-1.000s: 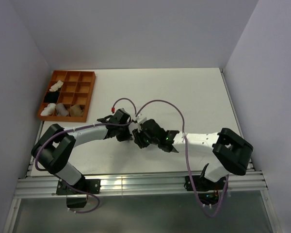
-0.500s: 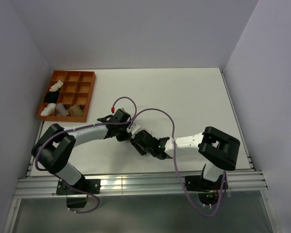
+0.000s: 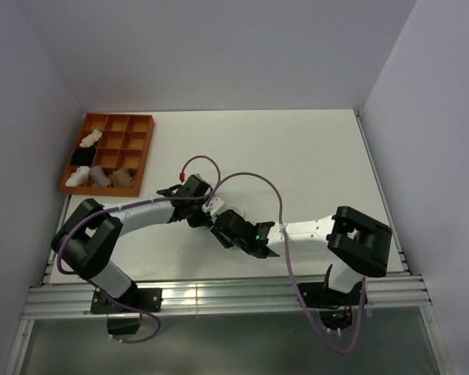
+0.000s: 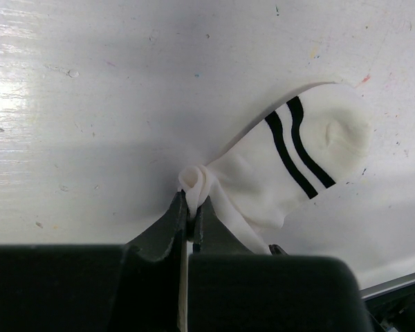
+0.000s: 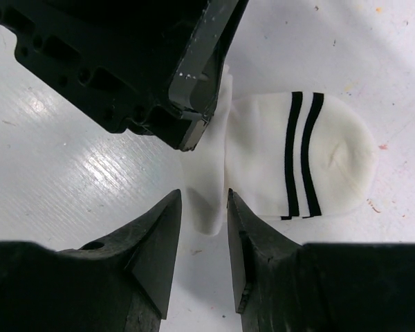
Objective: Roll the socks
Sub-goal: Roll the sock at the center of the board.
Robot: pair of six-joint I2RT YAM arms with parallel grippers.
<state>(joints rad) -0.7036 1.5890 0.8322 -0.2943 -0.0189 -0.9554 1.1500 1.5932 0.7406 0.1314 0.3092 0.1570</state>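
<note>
A short white sock with two dark stripes (image 4: 311, 145) lies flat on the white table. My left gripper (image 4: 192, 200) is shut on a bunched fold at one end of it. In the right wrist view the sock (image 5: 311, 159) lies just ahead, with my left gripper's black body (image 5: 124, 62) over its far end. My right gripper (image 5: 204, 200) is open, its jaws either side of the sock's near white edge. In the top view both grippers meet, the left (image 3: 197, 212) and the right (image 3: 223, 226), and they hide the sock.
A brown compartment tray (image 3: 148, 152) stands at the table's left. It holds white bundles, a black bundle, a grey bundle (image 3: 99, 176) and a tan-brown bundle (image 3: 125, 178). Purple cables arch above both arms. The table's near edge lies nearer to me than the grippers.
My right arm has moved slightly lower, keeping its gripper close beside the left gripper. The left arm has stayed still, holding the sock.
</note>
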